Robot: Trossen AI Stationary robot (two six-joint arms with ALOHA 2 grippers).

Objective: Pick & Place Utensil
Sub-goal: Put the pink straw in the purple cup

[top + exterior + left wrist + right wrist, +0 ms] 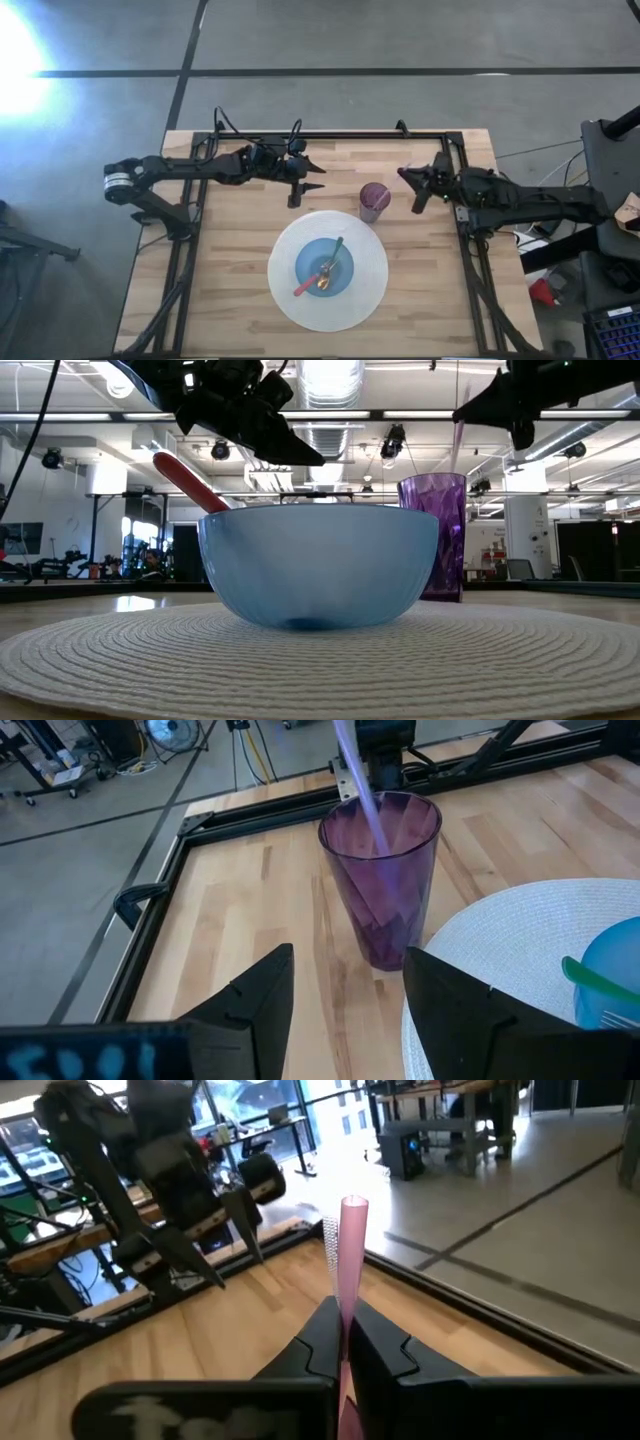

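Observation:
A purple translucent cup (374, 200) (381, 870) stands upright on the wooden table, just beyond the white round placemat (375, 290). A blue bowl (324, 268) (318, 565) sits on the mat. In it lie a red-handled fork (307, 286) and a green-handled utensil (590, 978). My right gripper (414, 190) (345, 1335) hangs right of the cup, shut on a purple utensil (362, 790) whose lower end is inside the cup. My left gripper (312, 180) (345, 1005) hovers open, left of the cup and above bare table. My right gripper pinches the purple utensil's handle (347, 1305) between its two fingers, below its free upper end (353, 1208). The fingers come level from the table's right side and lie across the handle. The utensil stands steeply tilted, with its lower part (385, 845) down inside the cup.
A black metal frame (455, 150) (160, 890) runs along the table's far, left and right edges. Bare wood lies between the left gripper and the cup, and around the placemat. Beyond the table is the room's floor and equipment.

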